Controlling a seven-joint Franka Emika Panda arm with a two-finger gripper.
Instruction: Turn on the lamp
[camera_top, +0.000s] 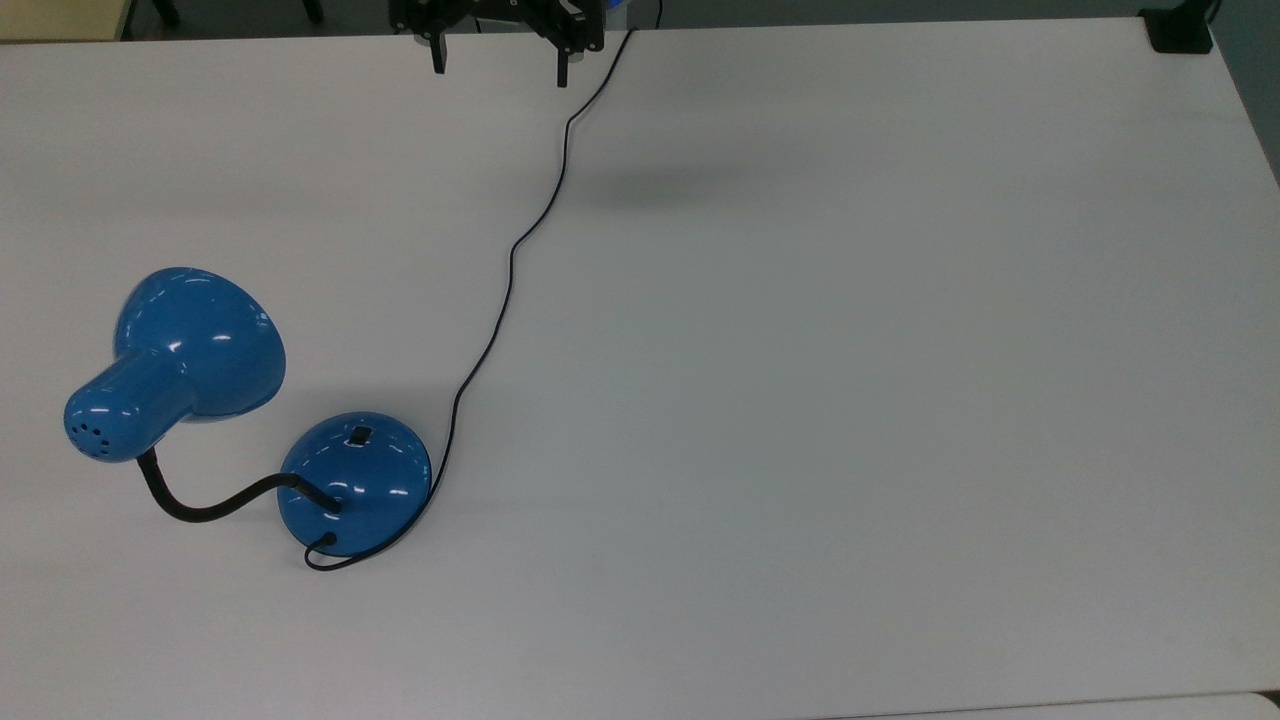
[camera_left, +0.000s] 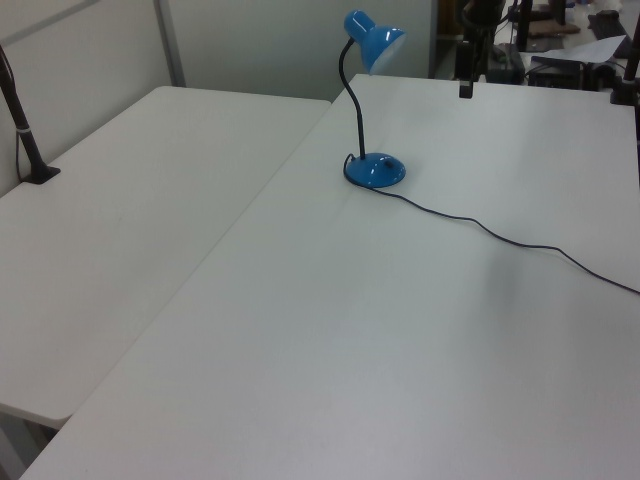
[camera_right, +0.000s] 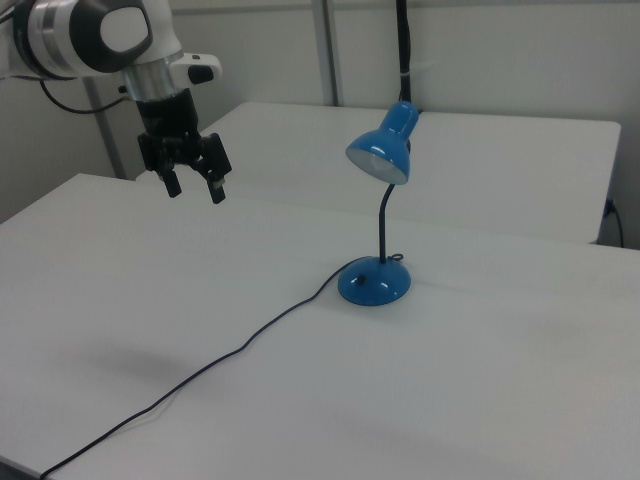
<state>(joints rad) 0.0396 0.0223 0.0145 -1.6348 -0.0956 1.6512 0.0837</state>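
The claw (camera_right: 193, 187) is seen spread wide and holding nothing, raised above the white table (camera_right: 480, 380) and well apart from the lamp (camera_right: 380, 215). In the top view its two fingertips (camera_top: 438, 62) show at the upper edge. The lamp stands upright on the table, toward the top view's left. Its glossy blue shade (camera_top: 195, 345) is borne on a black gooseneck (camera_top: 215, 505) above a domed base (camera_top: 358, 482) carrying a small black switch (camera_top: 360, 435). The shade's pale inside is shown in the right view. A thin cord (camera_top: 510, 270) trails from the base.

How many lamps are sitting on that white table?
1. The blue lamp stands near the top view's left edge, its cord trailing across the table toward the robot's open hand hovering above the far edge.
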